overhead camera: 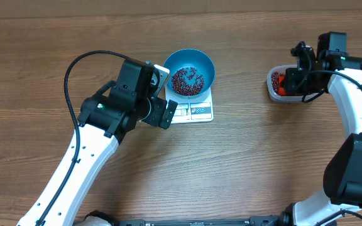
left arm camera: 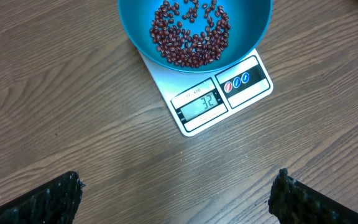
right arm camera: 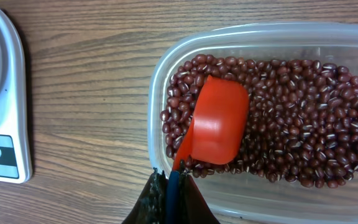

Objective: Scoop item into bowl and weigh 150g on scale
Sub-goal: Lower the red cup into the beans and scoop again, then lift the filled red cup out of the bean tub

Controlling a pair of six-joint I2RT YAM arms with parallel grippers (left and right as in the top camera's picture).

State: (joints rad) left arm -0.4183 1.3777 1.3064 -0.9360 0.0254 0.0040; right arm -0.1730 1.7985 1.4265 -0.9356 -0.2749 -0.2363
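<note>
Wood-grain table (overhead camera: 244, 163). White scale (overhead camera: 197, 112) near centre with the blue bowl (overhead camera: 197, 59) sitting on it; a loose layer of beans (overhead camera: 186, 80) covers the bowl's floor. Display reads 32. Left gripper (left arm camera: 176, 199) hovers at 9 o'clock of the scale, fingers wide apart, holding nothing. Clear tub (right arm camera: 157, 81) lies at 3 o'clock of the scale, well apart, holding more beans. Right gripper (right arm camera: 169, 193) is clamped on the handle of a red scoop (right arm camera: 215, 121), whose cup rests back-up on the tub's beans.
</note>
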